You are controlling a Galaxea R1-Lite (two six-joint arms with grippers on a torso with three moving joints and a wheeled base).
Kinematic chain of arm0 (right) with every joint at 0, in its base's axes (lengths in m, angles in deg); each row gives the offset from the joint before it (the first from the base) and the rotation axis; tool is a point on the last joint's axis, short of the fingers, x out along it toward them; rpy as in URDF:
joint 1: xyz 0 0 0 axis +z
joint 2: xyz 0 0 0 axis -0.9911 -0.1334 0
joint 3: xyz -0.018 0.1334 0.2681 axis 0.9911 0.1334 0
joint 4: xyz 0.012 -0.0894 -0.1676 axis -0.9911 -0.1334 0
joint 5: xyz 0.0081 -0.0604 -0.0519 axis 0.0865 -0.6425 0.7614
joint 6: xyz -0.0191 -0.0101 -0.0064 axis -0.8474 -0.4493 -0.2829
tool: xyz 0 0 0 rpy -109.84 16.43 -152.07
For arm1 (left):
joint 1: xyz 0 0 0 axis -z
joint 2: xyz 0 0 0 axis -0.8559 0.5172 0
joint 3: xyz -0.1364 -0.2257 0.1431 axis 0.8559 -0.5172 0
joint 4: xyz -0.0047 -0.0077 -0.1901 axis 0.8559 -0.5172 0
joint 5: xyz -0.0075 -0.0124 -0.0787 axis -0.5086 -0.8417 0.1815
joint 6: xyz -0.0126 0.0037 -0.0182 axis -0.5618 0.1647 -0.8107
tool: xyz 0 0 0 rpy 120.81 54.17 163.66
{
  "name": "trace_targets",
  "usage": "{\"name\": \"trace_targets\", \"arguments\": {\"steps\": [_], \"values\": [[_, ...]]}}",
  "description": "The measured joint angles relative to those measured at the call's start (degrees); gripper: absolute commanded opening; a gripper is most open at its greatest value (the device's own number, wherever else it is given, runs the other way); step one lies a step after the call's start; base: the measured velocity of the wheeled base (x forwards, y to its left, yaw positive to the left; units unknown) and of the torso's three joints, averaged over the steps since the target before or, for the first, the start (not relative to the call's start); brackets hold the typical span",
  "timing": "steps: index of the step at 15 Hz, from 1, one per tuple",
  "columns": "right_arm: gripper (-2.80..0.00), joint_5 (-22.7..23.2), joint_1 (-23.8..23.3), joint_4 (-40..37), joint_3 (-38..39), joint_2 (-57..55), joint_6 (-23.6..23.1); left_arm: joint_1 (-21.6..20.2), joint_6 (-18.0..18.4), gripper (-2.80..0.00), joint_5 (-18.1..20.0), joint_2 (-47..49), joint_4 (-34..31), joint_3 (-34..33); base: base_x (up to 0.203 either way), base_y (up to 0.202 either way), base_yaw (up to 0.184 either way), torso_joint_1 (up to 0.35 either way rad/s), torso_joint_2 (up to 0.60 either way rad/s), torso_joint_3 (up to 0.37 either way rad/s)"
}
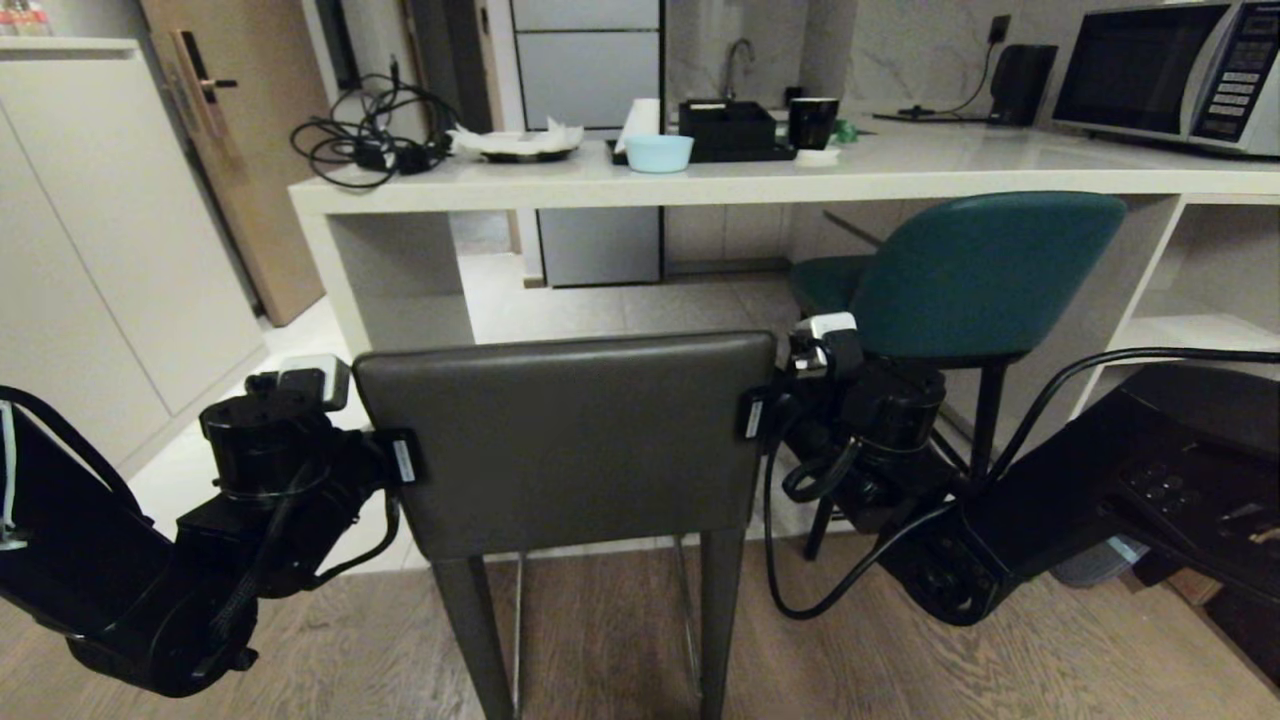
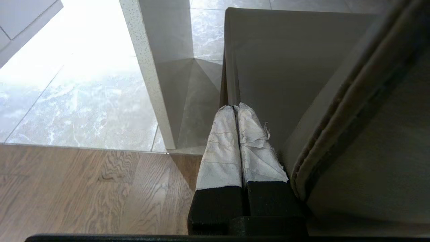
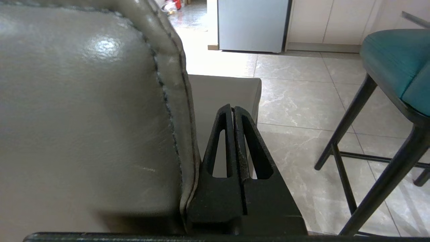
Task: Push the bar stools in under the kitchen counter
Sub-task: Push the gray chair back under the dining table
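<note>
The dark grey bar stool's square back (image 1: 565,440) fills the middle of the head view, in front of the kitchen counter (image 1: 420,190). My left arm (image 1: 270,450) rests against the back's left edge and my right arm (image 1: 880,420) against its right edge. My left gripper (image 2: 234,107), with white-wrapped fingers, is shut and empty, lying alongside the grey backrest (image 2: 369,134) above the seat (image 2: 285,60). My right gripper (image 3: 232,107) is also shut and empty, its side touching the grey back (image 3: 84,101). The teal bar stool (image 1: 980,270) stands to the right with its seat under the counter.
The counter's side panel (image 2: 161,67) stands just ahead on the left. On the counter are cables (image 1: 370,135), a pale blue bowl (image 1: 659,152), a black box (image 1: 727,128) and a microwave (image 1: 1170,70). White cabinets (image 1: 90,250) line the left. Wood floor meets tile under the stool.
</note>
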Motion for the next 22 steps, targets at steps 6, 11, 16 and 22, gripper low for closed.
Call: {"name": "trace_targets", "arguments": {"steps": [6, 11, 16, 22], "values": [[-2.80, -0.1, 0.0, -0.2, -0.3, -0.1, 0.0, 0.0, 1.0, -2.80, 0.0, 0.0, -0.3, 0.4, 0.000, 0.000, 0.000, 0.000, 0.00, 0.000], [-2.80, -0.1, 0.0, -0.4, -0.6, -0.2, 0.0, 0.3, 1.3, -2.80, 0.8, -0.3, -0.3, 0.5, 0.000, 0.000, 0.000, 0.000, 0.00, 0.000], [-2.80, -0.1, 0.1, -1.0, -1.1, -0.2, -0.1, 0.3, 1.4, -2.80, 0.8, -0.3, -0.6, 0.4, 0.050, 0.000, 0.000, -0.001, 0.00, 0.002], [-2.80, 0.0, 0.1, -0.5, -1.1, -0.4, -0.1, 0.5, 1.3, -2.80, 0.8, -0.3, -0.1, 0.5, 0.189, 0.000, 0.003, 0.002, 0.00, 0.003]]}}
